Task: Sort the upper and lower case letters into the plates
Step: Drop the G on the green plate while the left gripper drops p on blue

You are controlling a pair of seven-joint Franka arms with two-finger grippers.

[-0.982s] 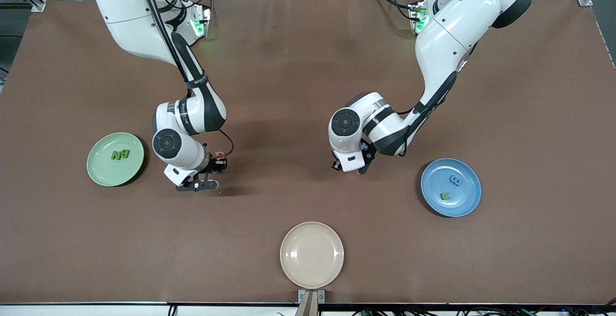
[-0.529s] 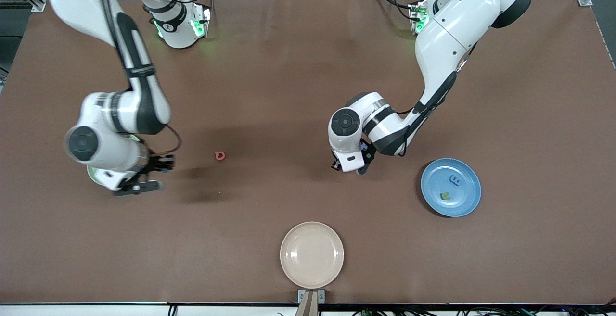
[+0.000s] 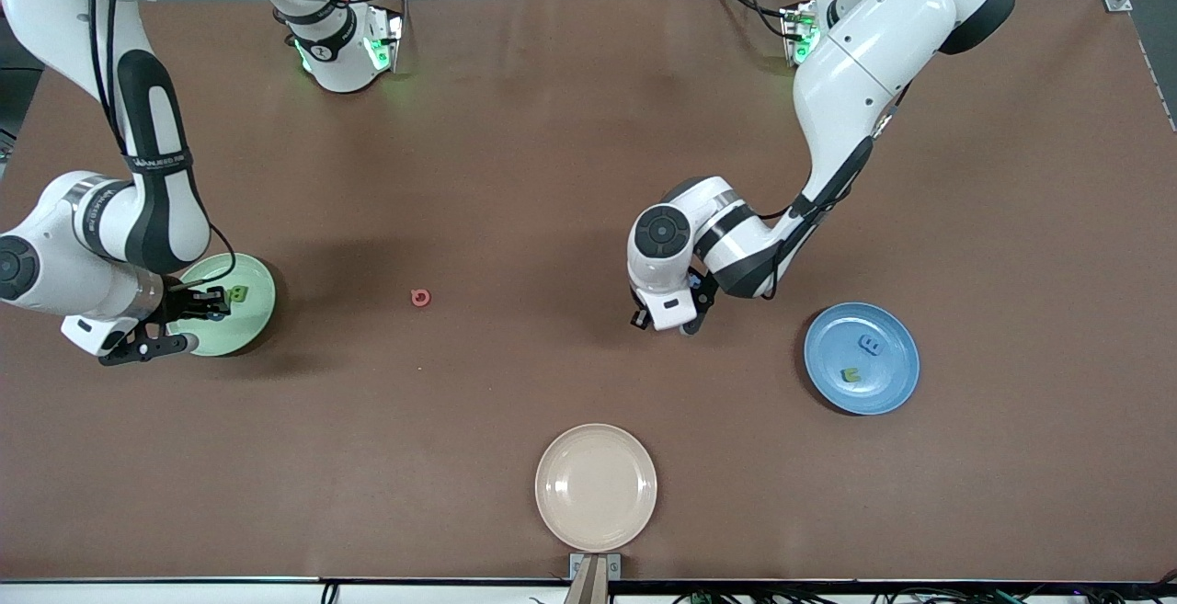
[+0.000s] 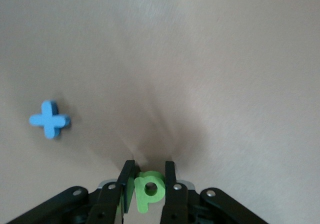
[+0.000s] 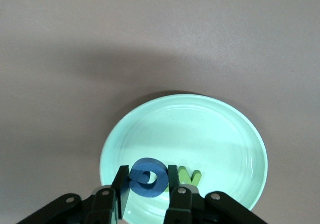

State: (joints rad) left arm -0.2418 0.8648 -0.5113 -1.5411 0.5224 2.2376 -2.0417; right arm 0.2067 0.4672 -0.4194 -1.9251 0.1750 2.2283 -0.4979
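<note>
A pair of robot arms sorts toy letters into two plates. The right gripper hangs over the green plate, near the right arm's end of the table, its jaws closed on a dark blue letter with a round bowl, perhaps a capital, though its shape is hard to read from this angle. At least one green letter already lies in that plate. The likely next move is to open the jaws and drop the blue piece beside it.

The left gripper sits low at mid-table, elbow folded, jaws pinched shut on a small green p. That piece probably belongs in the blue plate, just beside this arm, where two letters already rest, so a lift and a short carry are called for.

A red letter and a light blue cross-shaped piece lie loose on the table. The cream plate holds nothing.
</note>
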